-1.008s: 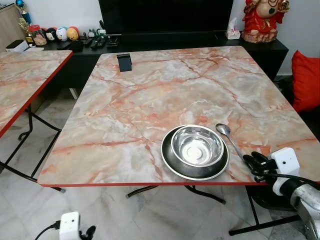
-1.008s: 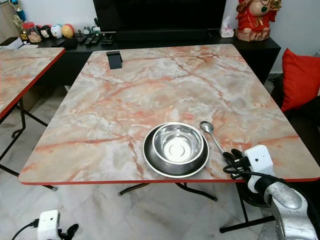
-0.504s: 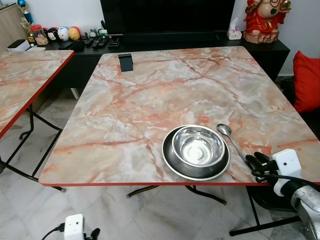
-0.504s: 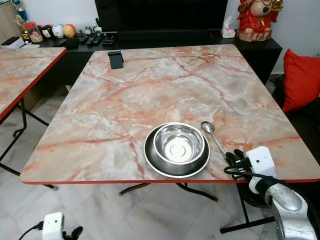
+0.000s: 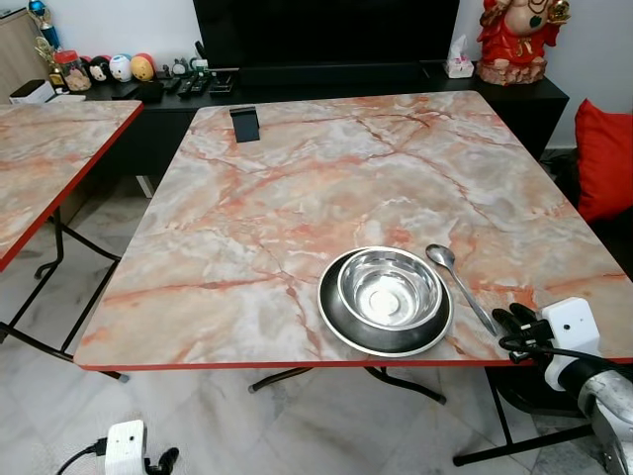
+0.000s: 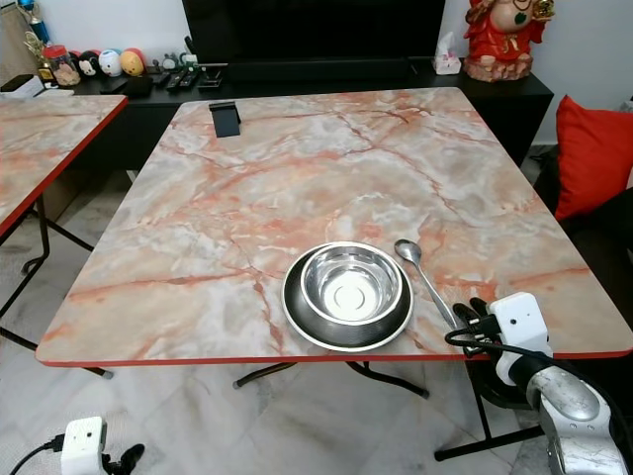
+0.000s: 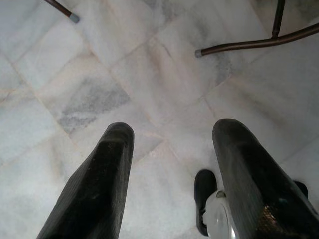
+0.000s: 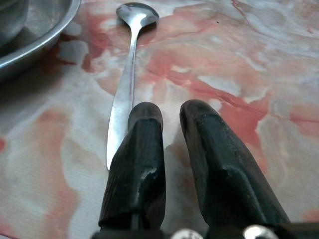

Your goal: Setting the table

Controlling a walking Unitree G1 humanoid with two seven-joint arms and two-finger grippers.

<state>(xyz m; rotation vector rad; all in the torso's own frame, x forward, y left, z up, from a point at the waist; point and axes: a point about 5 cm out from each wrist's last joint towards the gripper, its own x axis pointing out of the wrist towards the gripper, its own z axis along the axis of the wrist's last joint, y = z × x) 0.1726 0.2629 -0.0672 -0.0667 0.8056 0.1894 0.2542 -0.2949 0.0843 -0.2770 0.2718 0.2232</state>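
Note:
A steel bowl [image 5: 389, 287] sits inside a dark steel plate [image 5: 334, 319] near the front edge of the marble table [image 5: 297, 178]. A steel spoon [image 5: 460, 282] lies free on the table just right of the plate, handle toward me. My right gripper [image 5: 514, 323] rests at the table's front edge, just behind the spoon's handle end. In the right wrist view its fingers [image 8: 142, 144] stand narrowly apart with nothing between them, and the spoon [image 8: 127, 74] lies beside one finger. My left gripper [image 7: 172, 149] hangs open over the floor tiles.
A second marble table [image 5: 49, 148] stands to the left. A small black stand [image 5: 244, 123] sits at the table's far left. Behind is a black console [image 5: 326, 74] with trinkets and a red figurine [image 5: 514, 40]. A red cushion [image 5: 608, 158] lies at right.
My right gripper has drawn back a little off the spoon's handle end, which now shows on the table. The left arm shifted slightly left.

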